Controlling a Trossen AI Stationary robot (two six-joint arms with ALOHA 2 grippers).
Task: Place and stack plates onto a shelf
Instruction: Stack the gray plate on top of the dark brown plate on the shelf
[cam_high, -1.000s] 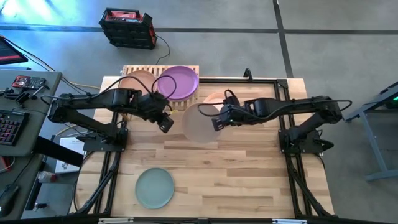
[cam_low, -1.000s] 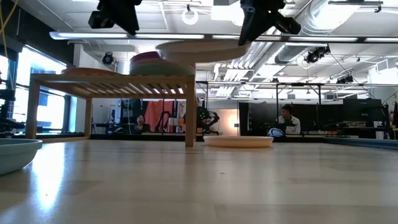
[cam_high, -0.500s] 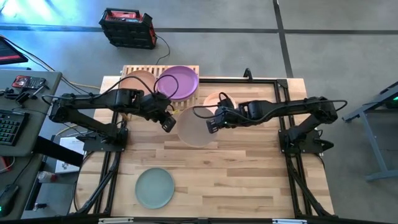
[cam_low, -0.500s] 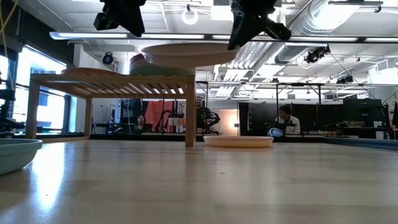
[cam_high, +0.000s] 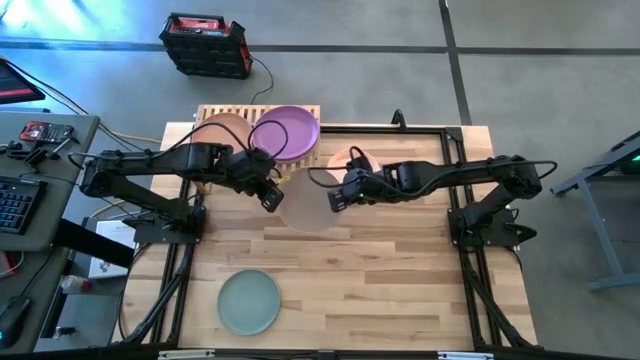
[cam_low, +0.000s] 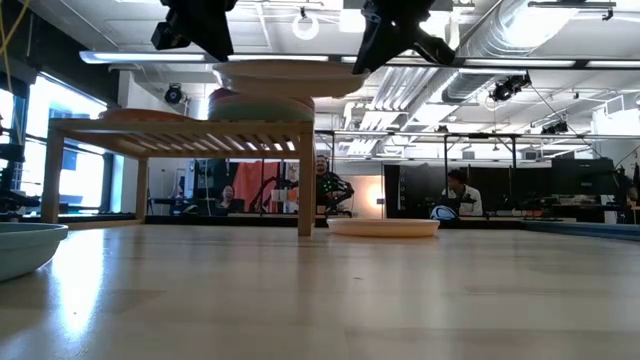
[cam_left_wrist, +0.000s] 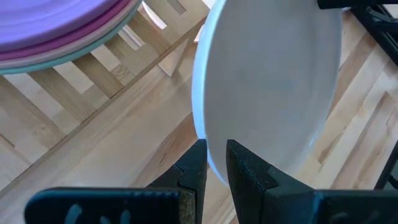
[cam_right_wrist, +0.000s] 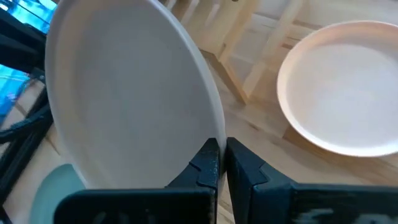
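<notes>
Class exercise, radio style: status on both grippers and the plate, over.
Right gripper shut on beige plate, carried level beside shelf. Left gripper slightly open at same plate's rim. Purple plate tops shelf stack ahead.

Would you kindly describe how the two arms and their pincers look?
Both arms are matte black with jointed segments, and loose black cables loop along them. The left pincer and the right pincer each end in two narrow, angular dark fingers. No markings are legible.
</notes>
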